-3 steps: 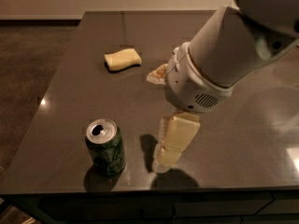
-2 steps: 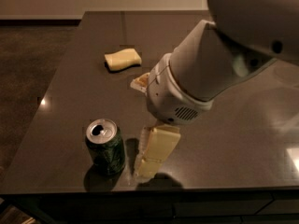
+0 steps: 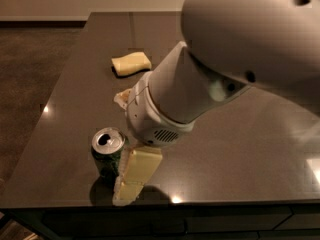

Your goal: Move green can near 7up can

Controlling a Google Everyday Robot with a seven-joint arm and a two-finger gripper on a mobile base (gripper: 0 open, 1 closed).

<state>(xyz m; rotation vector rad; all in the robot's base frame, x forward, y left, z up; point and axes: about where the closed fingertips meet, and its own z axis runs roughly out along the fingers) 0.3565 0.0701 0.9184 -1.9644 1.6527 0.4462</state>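
The green can (image 3: 106,153), dark green with a silver top, stands upright near the table's front left corner. My gripper (image 3: 129,180) hangs from the big white arm (image 3: 200,84) and sits low, right against the can's right side, close to the table's front edge. The can is not lifted. The 7up can does not show in this view; the arm covers much of the table's middle and right.
A yellow sponge (image 3: 131,63) lies farther back on the dark table (image 3: 75,84). The gripper's other finger (image 3: 121,97) peeks out from behind the arm. The table's front edge runs just below the can, and its left edge is close by.
The arm has swung left and nearer to the camera. The gripper went from well right of the green can to right beside it. The can has not moved.
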